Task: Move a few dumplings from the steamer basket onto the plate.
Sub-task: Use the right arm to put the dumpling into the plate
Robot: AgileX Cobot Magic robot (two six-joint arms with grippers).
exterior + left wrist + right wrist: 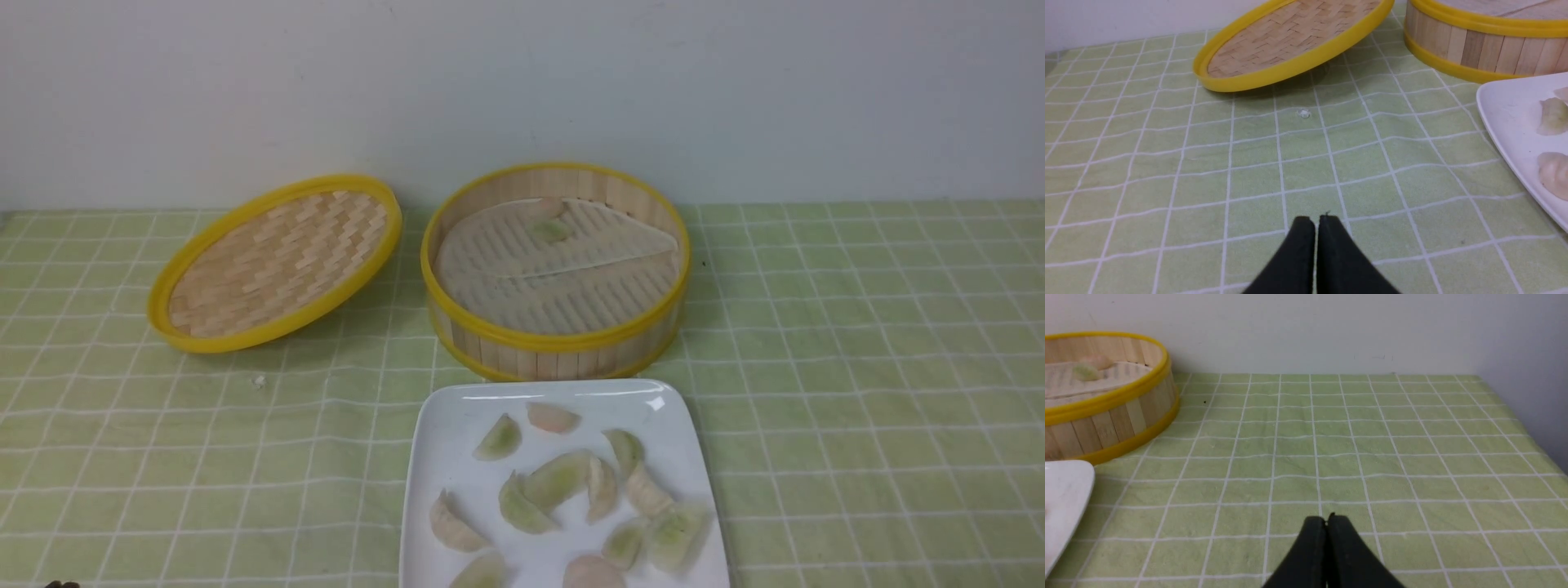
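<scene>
The steamer basket (555,343) stands at the back centre with two dumplings (549,229) left on its whitish liner, near the far wall. The white square plate (445,425) lies just in front of it and holds several pale green, beige and pinkish dumplings (558,479). My left gripper (1316,220) is shut and empty, low over the cloth left of the plate (1502,106). My right gripper (1327,519) is shut and empty over the cloth right of the basket (1106,420). Neither gripper shows in the front view.
The shallow woven yellow-rimmed lid (273,261) leans tilted to the left of the basket, also in the left wrist view (1290,41). A small whitish crumb (259,380) lies on the green checked cloth. A white wall stands close behind.
</scene>
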